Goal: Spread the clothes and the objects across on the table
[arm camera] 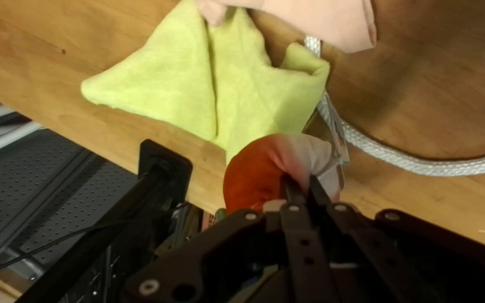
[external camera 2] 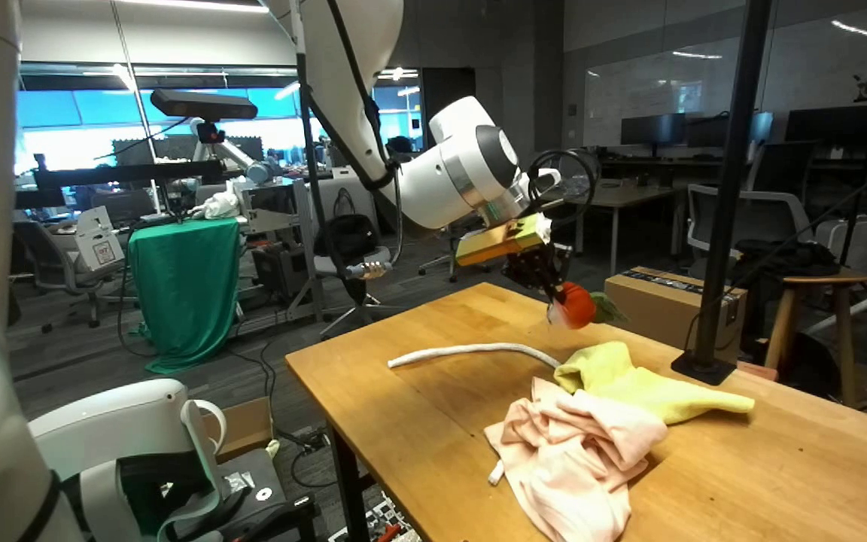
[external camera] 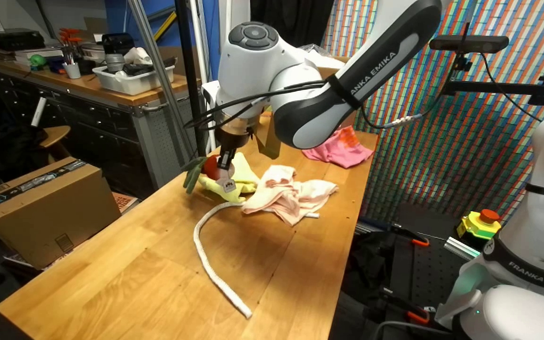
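Far left in an exterior view: brown cardboard box [external camera: 50, 212], off past the edge of the wooden table [external camera: 125, 278]. Then the gripper [external camera: 225, 165], clenched on a soft red-and-white thing [external camera: 211, 168] with green parts and a dangling tag [external camera: 229, 185]; held up at the table's edge, apart from the yellow-green cloth [external camera: 242, 174] folded on the table. White cord [arm camera: 436, 168] runs out from under that cloth, curving across the wood. Peach cloth [external camera: 291, 191], crumpled, overlaps the yellow-green one and lies over the cord. Pink-red cloth [external camera: 340, 150], rumpled, at the table's right edge, apart from the rest. Past it, off the table, I see a yellow-and-red button [external camera: 480, 224].
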